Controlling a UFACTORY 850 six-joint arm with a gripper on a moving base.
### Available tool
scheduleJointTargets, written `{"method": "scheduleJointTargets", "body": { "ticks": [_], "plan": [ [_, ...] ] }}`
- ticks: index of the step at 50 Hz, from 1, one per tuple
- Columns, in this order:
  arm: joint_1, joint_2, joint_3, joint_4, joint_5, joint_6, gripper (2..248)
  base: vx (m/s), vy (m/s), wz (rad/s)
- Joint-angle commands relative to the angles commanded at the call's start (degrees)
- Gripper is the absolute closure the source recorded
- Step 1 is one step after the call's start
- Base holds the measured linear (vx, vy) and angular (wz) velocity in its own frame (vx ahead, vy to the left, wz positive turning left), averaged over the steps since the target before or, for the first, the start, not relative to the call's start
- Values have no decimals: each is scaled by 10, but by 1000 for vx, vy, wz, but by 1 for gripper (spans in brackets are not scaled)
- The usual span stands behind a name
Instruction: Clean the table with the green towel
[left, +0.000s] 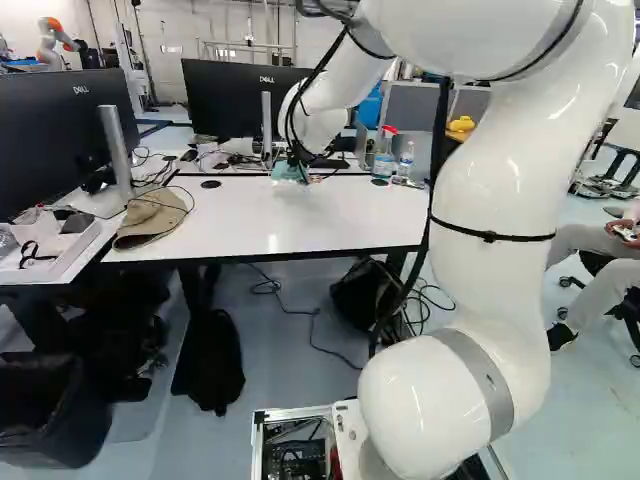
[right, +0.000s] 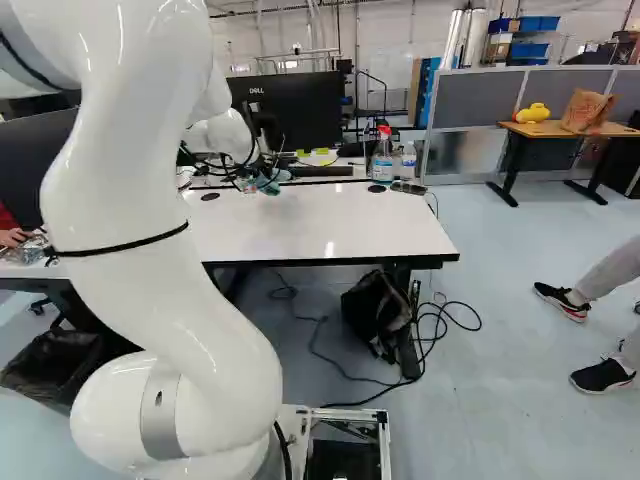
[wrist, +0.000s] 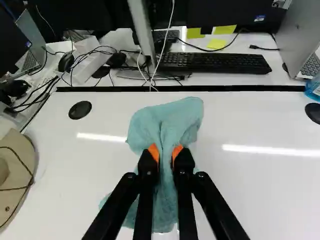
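The gripper (left: 300, 166) reaches over the far part of the white table (left: 290, 220) in the left base view. In the wrist view the gripper (wrist: 166, 152) is shut on the green towel (wrist: 167, 117), its orange pads pinching a gathered fold from two sides. Cloth spreads out ahead of the fingers and also lies beneath them. The towel (left: 288, 171) shows as a small patch near the table's far edge, and the arm partly hides it in the right base view.
A tan hat (left: 152, 217) lies at the table's left end. Spray bottle (right: 382, 156) stands at the far right corner. Beyond the far edge are a keyboard (wrist: 215, 63), cables and monitors (left: 235, 95). Another robot (left: 55, 42) stands far back.
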Motion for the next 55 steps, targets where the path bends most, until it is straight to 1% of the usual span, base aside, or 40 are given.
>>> {"method": "scheduleJointTargets", "body": {
  "ticks": [32, 55],
  "plan": [
    [37, -73, -88, 0, 0, 0, 203, 0, 0, 0],
    [56, -133, -163, 0, 0, 0, 203, 0, 0, 0]
  ]
}}
